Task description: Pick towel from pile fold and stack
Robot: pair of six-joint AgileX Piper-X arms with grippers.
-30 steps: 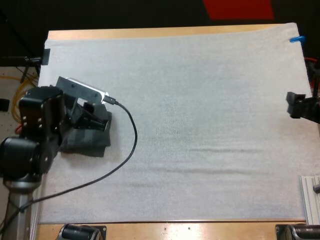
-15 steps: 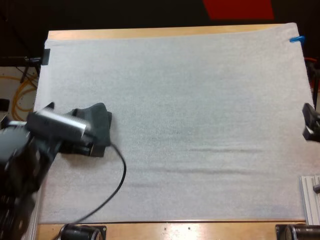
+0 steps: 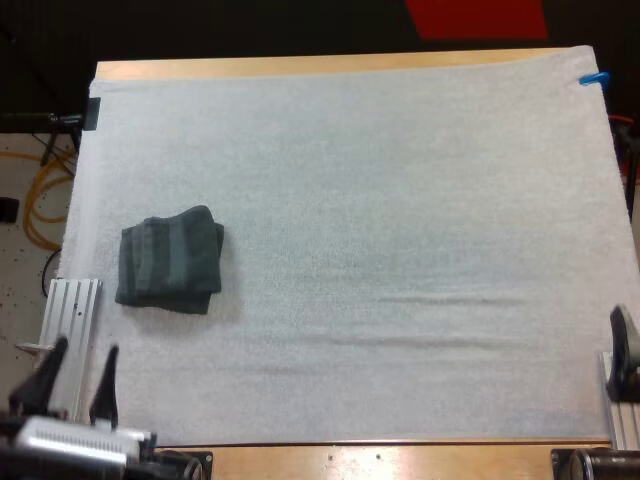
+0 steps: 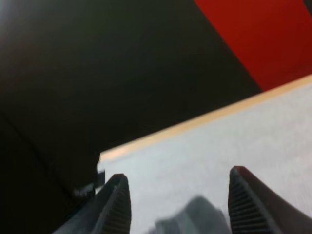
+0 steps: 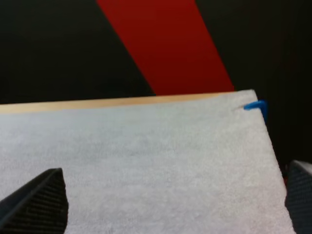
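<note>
Partly cut off at the mat's [image 3: 400, 200] right edge, the right gripper [image 3: 620, 345] is held with fingers spread, empty. The folded towel [image 3: 170, 260] is laid at the mat's left, ahead of the left gripper [image 3: 86, 350], likewise spread and empty.

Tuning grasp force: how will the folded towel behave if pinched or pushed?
Probably floppy: the folded towel shows soft rounded layers, so an edge pinch would likely lift only top layers. Likely light, being thin cloth; on the white mat a push would probably bunch it rather than slide it.
</note>
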